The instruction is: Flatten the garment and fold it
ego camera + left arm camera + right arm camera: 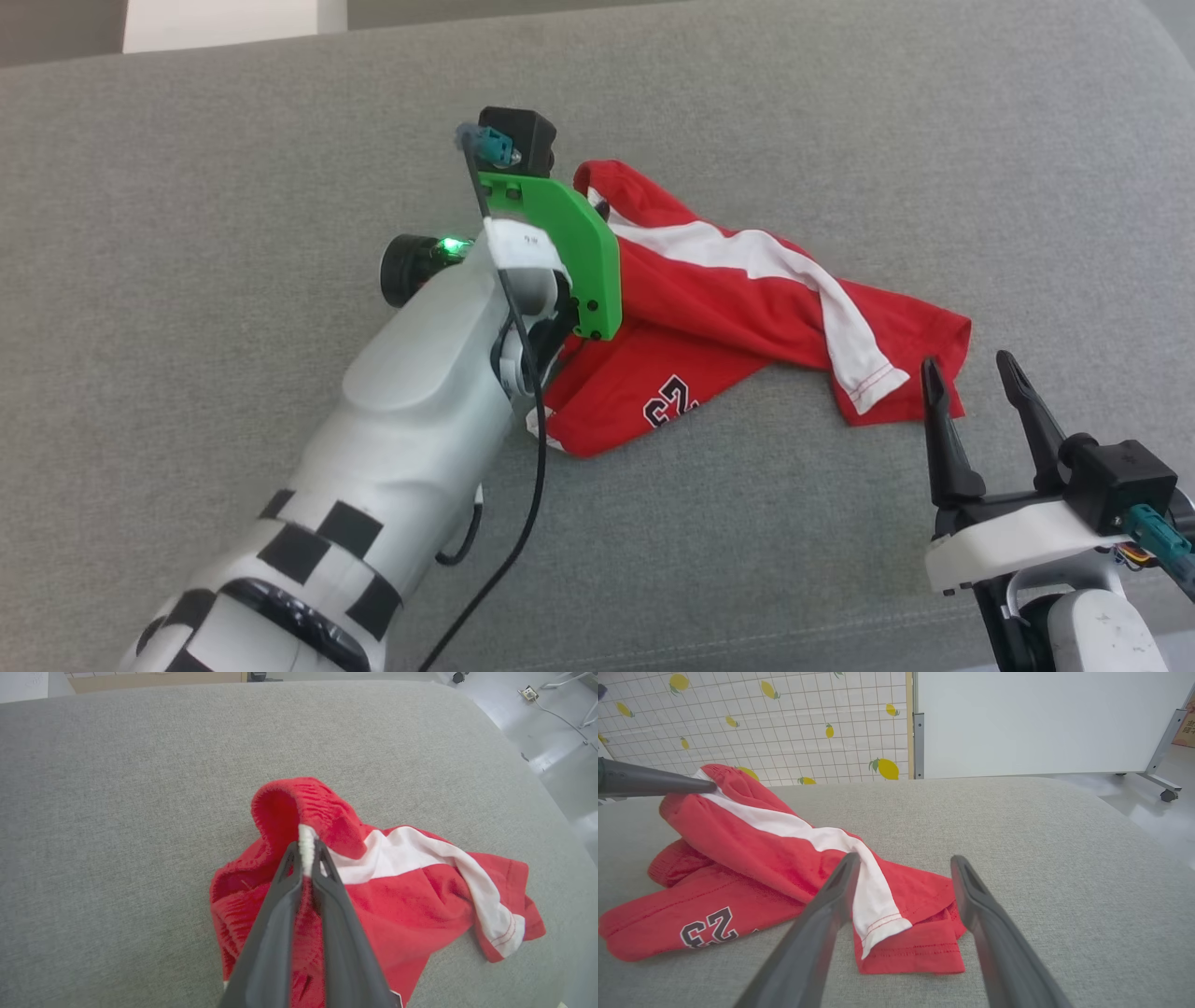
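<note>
Head: red shorts [747,308] crumpled mid-cushion [280,140], long axis running from waistband toward cushion's far side to hem near the right gripper [966,373], which is spread.
Left wrist: left gripper [307,847] pinching the white waistband section, hidden in head view.
Right wrist: lemon-print wall [784,714] beyond cushion.

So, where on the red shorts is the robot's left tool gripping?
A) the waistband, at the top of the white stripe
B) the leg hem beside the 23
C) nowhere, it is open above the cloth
A: the left tool is shut on the shorts at the waistband, right where the white stripe begins.
</note>
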